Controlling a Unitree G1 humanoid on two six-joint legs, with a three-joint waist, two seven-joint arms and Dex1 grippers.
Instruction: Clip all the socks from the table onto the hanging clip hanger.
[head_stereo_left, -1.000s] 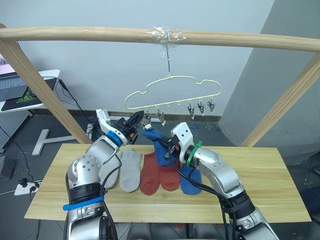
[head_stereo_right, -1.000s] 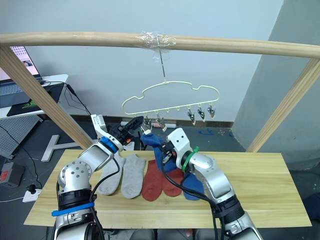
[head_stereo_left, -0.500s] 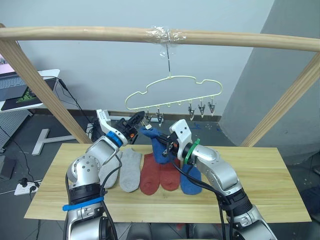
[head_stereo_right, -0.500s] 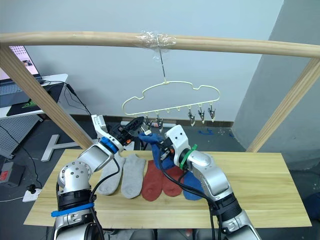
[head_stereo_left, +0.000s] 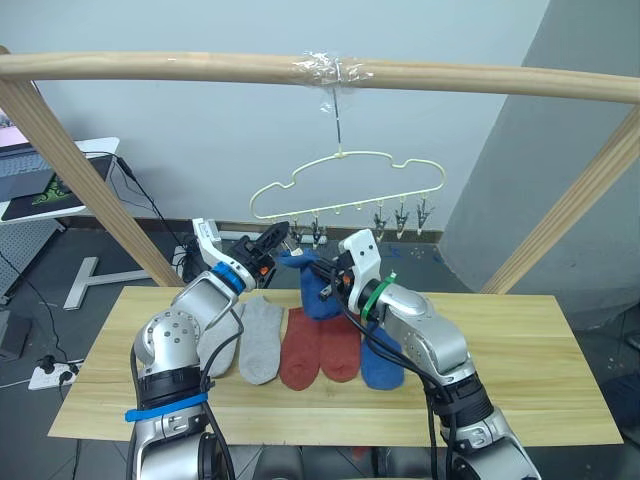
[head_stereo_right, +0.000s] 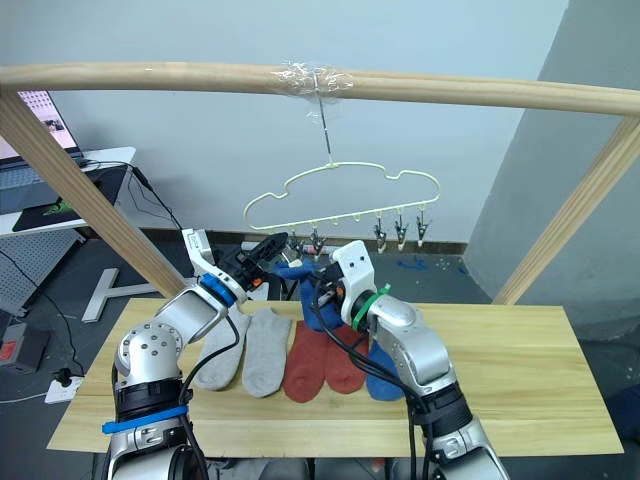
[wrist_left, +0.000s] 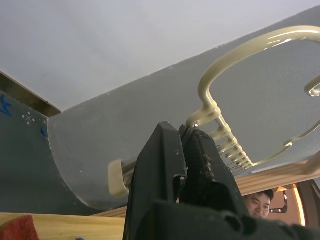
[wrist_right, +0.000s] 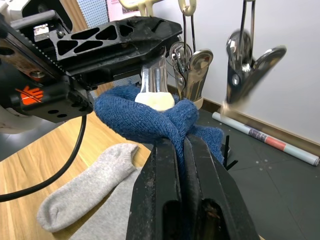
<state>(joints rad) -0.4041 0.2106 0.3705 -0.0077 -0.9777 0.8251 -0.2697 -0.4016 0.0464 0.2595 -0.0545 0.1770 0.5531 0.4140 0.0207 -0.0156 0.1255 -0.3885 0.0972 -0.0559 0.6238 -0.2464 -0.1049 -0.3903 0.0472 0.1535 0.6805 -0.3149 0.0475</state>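
The pale yellow clip hanger (head_stereo_left: 345, 185) hangs by its hook, with a row of metal clips below it. My left gripper (head_stereo_left: 281, 238) is shut on the leftmost clip (wrist_right: 156, 80). My right gripper (wrist_right: 180, 142) is shut on a blue sock (wrist_right: 145, 117) and holds its top edge right under that clip, touching it. On the table (head_stereo_left: 540, 360) lie two grey socks (head_stereo_left: 258, 335), two rust red socks (head_stereo_left: 300, 352) and another blue sock (head_stereo_left: 382, 358), side by side below my arms.
A thick wooden bar (head_stereo_left: 150, 68) carries the hanger, with slanted wooden posts (head_stereo_left: 80, 170) at both sides. A small white desk with a laptop (head_stereo_left: 40, 175) stands at the far left. A person (wrist_left: 257, 202) shows in the left wrist view.
My right gripper has raised the blue sock up and to the left, to the clip that my left gripper holds. The left arm has hardly moved.
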